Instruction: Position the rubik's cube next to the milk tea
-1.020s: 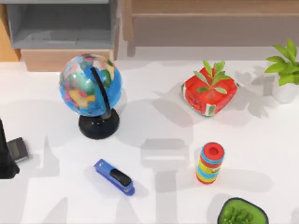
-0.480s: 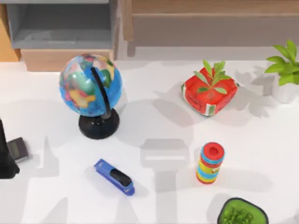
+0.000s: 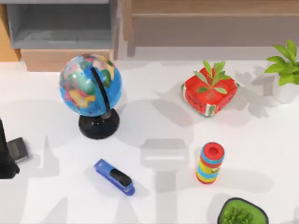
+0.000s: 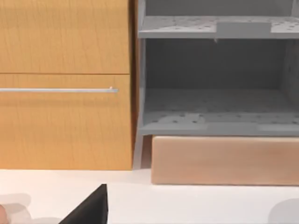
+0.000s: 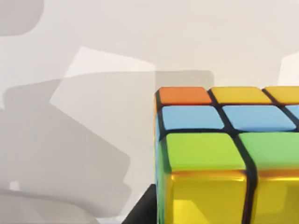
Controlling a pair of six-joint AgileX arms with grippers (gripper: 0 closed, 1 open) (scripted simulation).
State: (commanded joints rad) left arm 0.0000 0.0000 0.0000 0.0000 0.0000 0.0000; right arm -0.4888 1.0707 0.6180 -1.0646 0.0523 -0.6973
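Rubik's cube (image 5: 210,154) sits close by our right hand (image 5: 140,213); clenched or released, we cannot tell. Approach square, clamp opposite faces. Left arm (image 3: 4,156) parked at worktop's left edge.

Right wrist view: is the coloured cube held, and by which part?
Cannot be told: the coloured cube is close to the camera, but no grip on it is visible.

On the white table (image 3: 154,196): one globe (image 3: 91,88), one blue stapler (image 3: 114,176), one striped cylinder (image 3: 210,163) and one potted plant (image 3: 285,79) at the frame's right edge. One red-topped object sits upper right under one leafy sprig (image 3: 212,74). One multicoloured cube (image 5: 224,154) appears in the right wrist view. One green, black-rimmed object (image 3: 242,212) sits lower right.
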